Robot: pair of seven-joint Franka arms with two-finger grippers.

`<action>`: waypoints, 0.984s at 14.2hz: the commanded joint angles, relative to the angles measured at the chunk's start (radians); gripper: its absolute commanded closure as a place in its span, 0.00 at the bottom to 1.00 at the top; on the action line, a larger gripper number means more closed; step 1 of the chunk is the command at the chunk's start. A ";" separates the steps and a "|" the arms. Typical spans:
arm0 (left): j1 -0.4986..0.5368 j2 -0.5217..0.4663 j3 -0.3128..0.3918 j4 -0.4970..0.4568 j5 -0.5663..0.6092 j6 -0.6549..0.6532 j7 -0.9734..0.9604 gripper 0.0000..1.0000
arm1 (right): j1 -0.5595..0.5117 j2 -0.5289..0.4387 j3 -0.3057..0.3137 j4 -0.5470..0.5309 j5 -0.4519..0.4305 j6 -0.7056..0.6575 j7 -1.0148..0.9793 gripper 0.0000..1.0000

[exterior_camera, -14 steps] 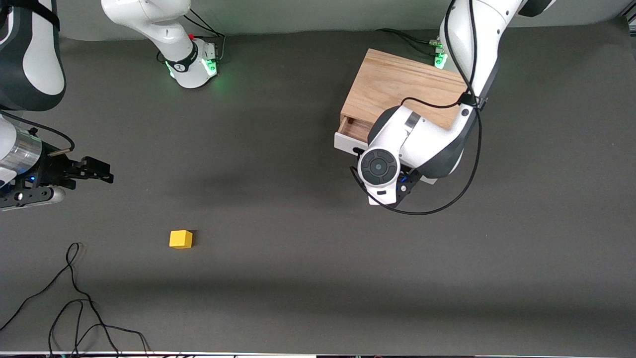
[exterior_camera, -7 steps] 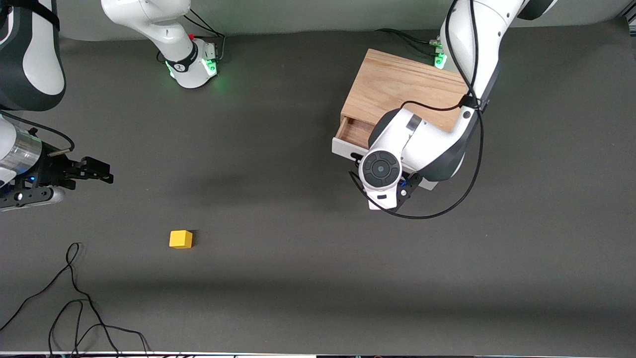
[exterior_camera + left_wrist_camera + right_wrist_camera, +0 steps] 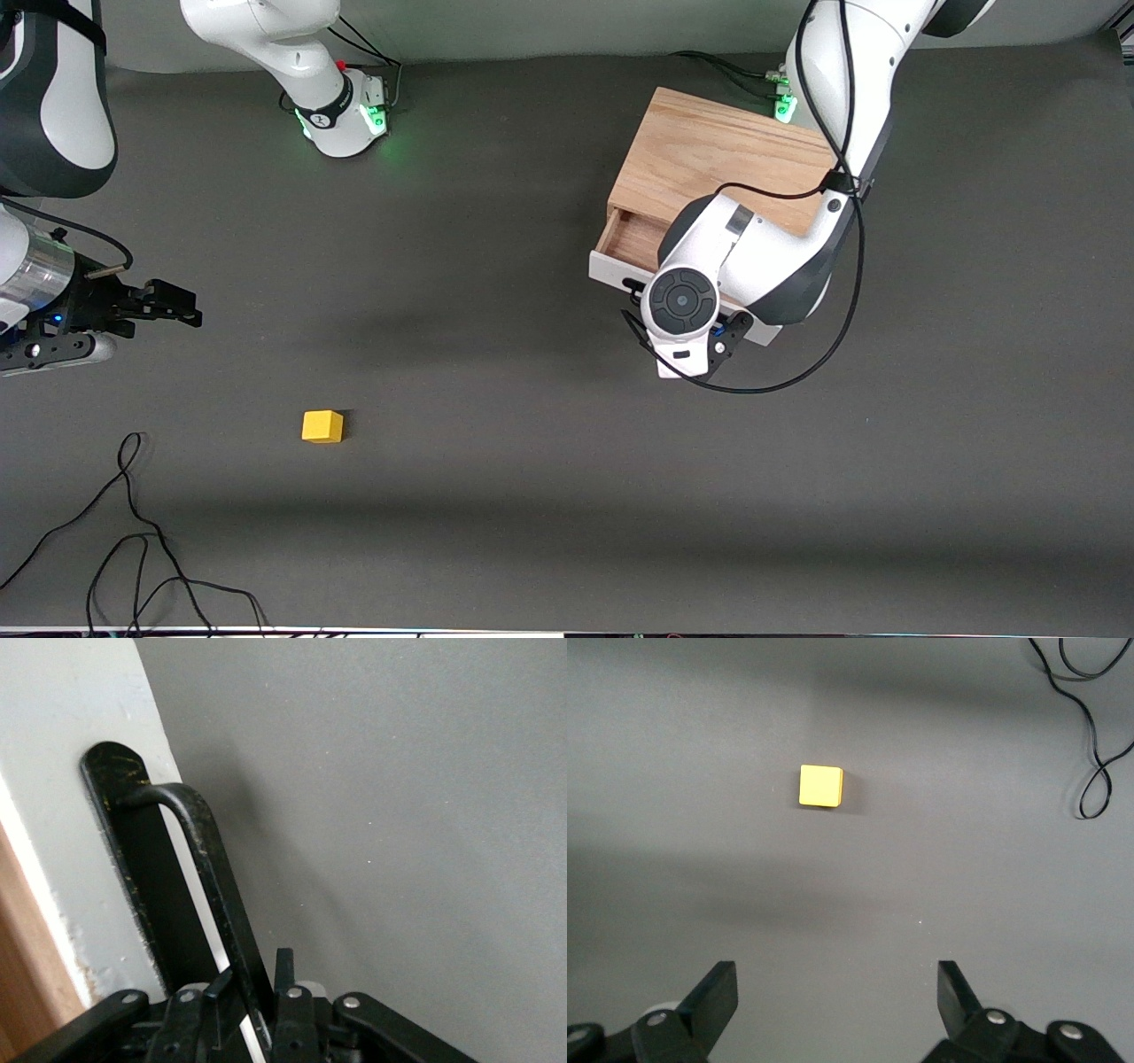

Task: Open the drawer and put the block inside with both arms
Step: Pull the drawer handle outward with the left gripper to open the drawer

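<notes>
Sitting nearest the front camera: block (image 3: 322,426) on bare table at the right arm's end, clear of everything. Hovering above the table just short of it: right gripper (image 3: 837,997), fingers wide apart, nothing held; block ahead of the fingertips and slightly off the gap's centreline, so probably a short forward reach and descent. Clamped on the black bar handle (image 3: 208,868) at the drawer (image 3: 611,268): left gripper (image 3: 252,992), fingers pinched tight on the bar, bar's long axis running away from the fingers along the white front. Drawer only partly out of the oak box (image 3: 709,159); likely more pull needed. Left wrist view confirms the grip; front view hides it under the wrist.
</notes>
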 commanded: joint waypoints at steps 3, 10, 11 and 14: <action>0.009 0.040 0.005 0.148 0.025 0.142 0.027 1.00 | -0.001 -0.003 -0.005 0.000 0.019 0.009 -0.030 0.00; 0.009 0.040 0.005 0.151 0.026 0.143 0.029 0.00 | 0.001 -0.002 -0.005 0.002 0.019 0.009 -0.029 0.00; 0.009 0.040 0.005 0.151 0.029 0.143 0.029 0.00 | -0.001 -0.002 -0.005 0.002 0.019 0.009 -0.030 0.00; 0.017 0.037 0.005 0.151 0.029 0.142 0.030 0.00 | -0.001 -0.002 -0.005 0.002 0.019 0.009 -0.029 0.00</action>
